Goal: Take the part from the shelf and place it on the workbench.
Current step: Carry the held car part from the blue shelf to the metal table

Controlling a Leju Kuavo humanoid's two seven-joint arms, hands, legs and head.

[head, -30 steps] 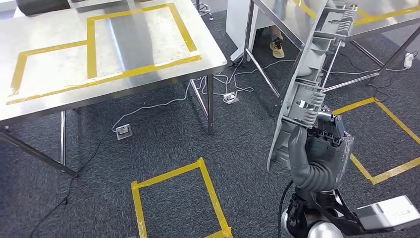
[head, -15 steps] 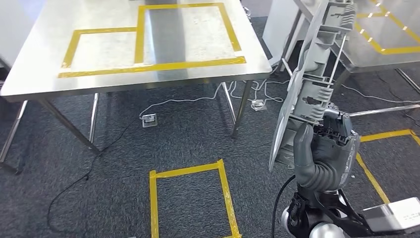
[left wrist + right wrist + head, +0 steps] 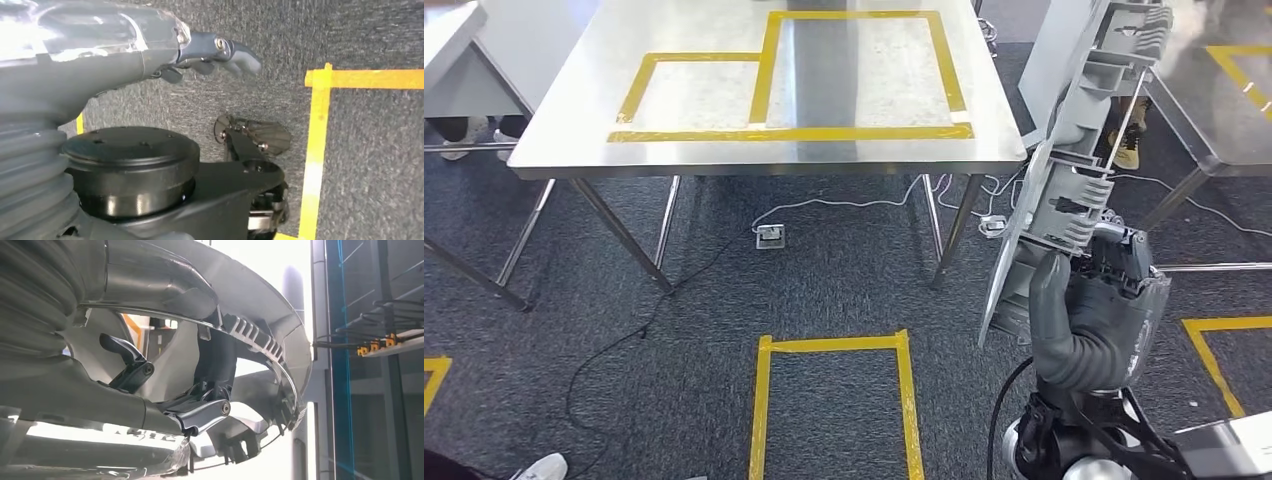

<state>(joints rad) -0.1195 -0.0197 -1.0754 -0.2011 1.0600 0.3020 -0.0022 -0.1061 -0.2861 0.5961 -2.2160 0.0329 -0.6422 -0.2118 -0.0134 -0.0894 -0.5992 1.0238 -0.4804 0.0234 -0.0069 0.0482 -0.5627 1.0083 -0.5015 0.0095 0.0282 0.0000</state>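
My right hand (image 3: 1094, 310) grips a long grey ribbed plastic part (image 3: 1079, 150) by its lower end and holds it upright at the right of the head view. Seen from the right wrist, the curved part (image 3: 260, 335) arches over the dark fingers (image 3: 200, 412) closed on it. The steel workbench (image 3: 574, 150), marked with yellow tape outlines, stands ahead and to the left of the part, its near edge facing me. My left hand (image 3: 215, 52) hangs over the grey carpet with nothing in it, its fingers loosely apart.
A yellow tape square (image 3: 834, 400) marks the carpet before the workbench. Cables and a socket box (image 3: 769, 235) lie under it. A second steel table (image 3: 1214, 110) stands at the right, with a person's shoe (image 3: 1129, 145) beside it. Another table corner (image 3: 454, 60) is at far left.
The whole view has swung round, so the camera moved: the workbench now lies more squarely ahead. The part stays upright in my right hand.
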